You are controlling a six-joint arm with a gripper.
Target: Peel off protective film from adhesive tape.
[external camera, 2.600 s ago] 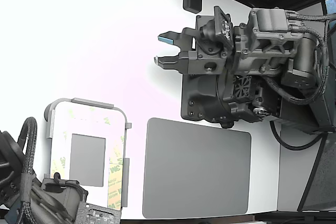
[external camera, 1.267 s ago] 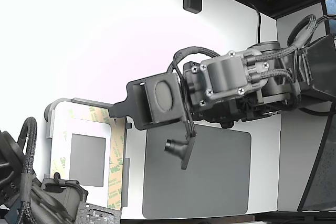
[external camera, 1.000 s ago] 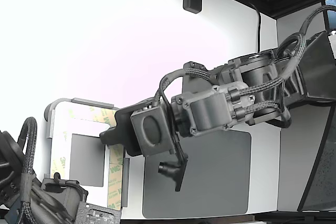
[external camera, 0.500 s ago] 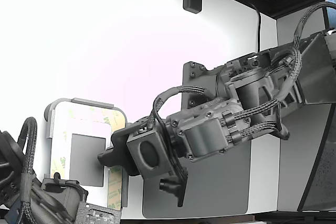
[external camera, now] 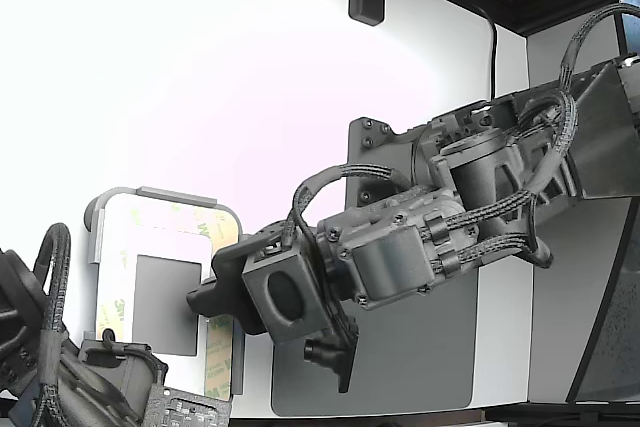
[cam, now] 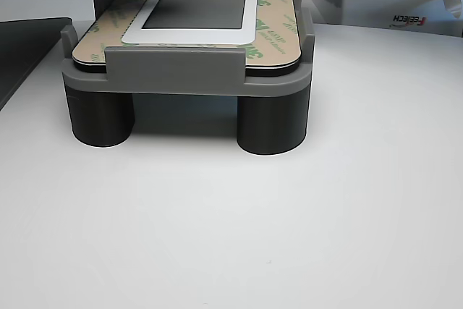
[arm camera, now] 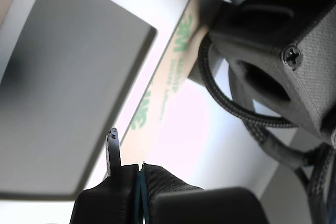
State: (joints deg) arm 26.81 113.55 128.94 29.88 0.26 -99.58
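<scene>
A: What's hidden here?

B: A good deal. On the white desk (external camera: 150, 97) the arm (external camera: 400, 247) covers much of the big grey mat (external camera: 420, 367), a flat, matte slab with rounded corners, and its dark housing hides the panel's edge nearest the mat. A second, cabled arm (external camera: 40, 347) is cut off at the exterior view's lower left.

A: And the frame?

B: The grey plastic frame (cam: 173, 70) stands on two dark round legs and cradles the white rounded panel (external camera: 130, 237). A small grey square (external camera: 165, 302) sits in the panel's middle, smooth and dull.

A: Where's the film?

B: The film (arm camera: 168, 82) is a thin pale yellow-green strip with green 3M print, lying flat along the panel's border. In the wrist view it runs away from the fingers (arm camera: 139, 174), starting just ahead of their tips. The tape under it can't be made out.

A: Are the fingers holding it?

B: They're pressed together with only a hairline seam between the dark pads; whether the film's end is pinched there I cannot tell. A thin dark tab (arm camera: 113, 150) sticks up just beside them.
</scene>
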